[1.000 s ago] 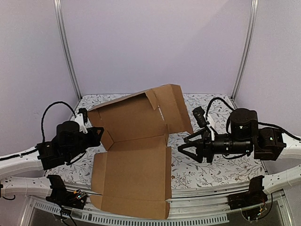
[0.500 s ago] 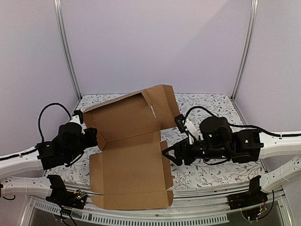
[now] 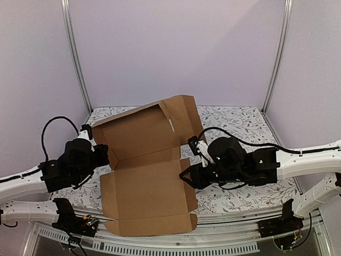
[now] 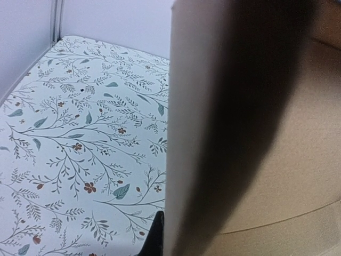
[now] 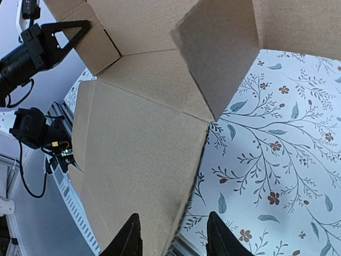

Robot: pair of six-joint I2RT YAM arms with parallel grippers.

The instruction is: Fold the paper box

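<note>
Over the last second the right gripper has moved down and in from close by to the right-hand edge of the paper box. The sheet has also slid a little toward the left arm.

The box lies part-opened between the two hands. Its near panel is held up off the table, and its back panel and lid flap are tilted up beyond both grippers.

In the right wrist view, the near panel's right edge runs straight out from between the right gripper's two fingers toward the small corner tab ahead of them. One finger sits over the cardboard and the other over bare table. The jaws stand apart around that edge, and nothing is pinched yet.

The left gripper is on the opposite side, clenched on the small left side flap where it meets the raised back wall. In its own wrist view, the cardboard rises edge-on right beside its dark fingertip.

The sheet's long axis runs away from both wrists, near edge to far. The right side strip therefore lies lengthwise along the right hand's reach. The right hand is much the nearer to that strip. My judgement is that the coming move turns on the strip staying inside the jaws so it can be raised along its crease.
</note>
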